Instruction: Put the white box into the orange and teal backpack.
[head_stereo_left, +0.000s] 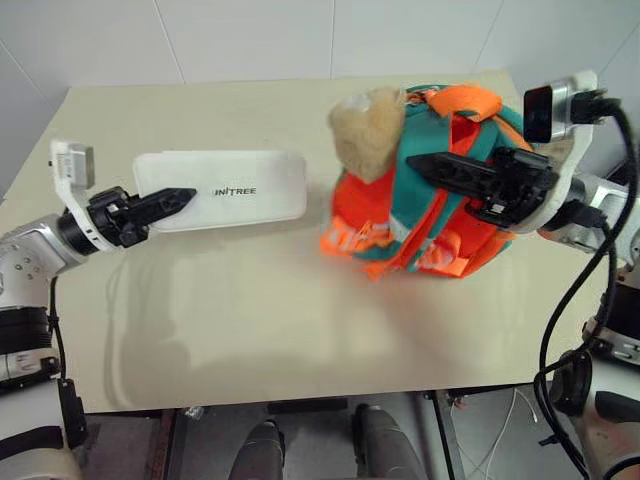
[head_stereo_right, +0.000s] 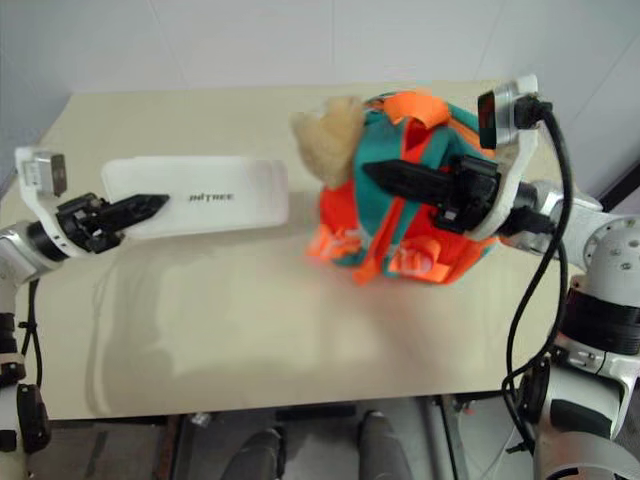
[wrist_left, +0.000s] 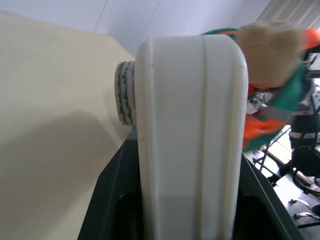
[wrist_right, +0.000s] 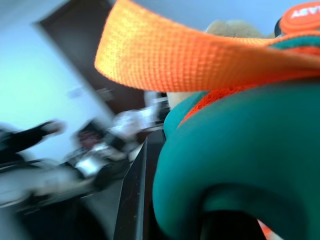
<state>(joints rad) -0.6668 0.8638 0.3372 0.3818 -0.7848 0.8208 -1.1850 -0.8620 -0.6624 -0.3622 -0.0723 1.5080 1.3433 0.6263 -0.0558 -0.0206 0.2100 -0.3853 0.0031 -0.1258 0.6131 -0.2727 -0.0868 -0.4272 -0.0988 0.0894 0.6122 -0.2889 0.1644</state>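
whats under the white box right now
The white box is held in the left gripper over bare table; its shadow falls there. Its underside is hidden.

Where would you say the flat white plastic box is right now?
Head views: the flat white plastic box is on the robot's left, gripped by the left gripper, beside the orange and teal backpack.
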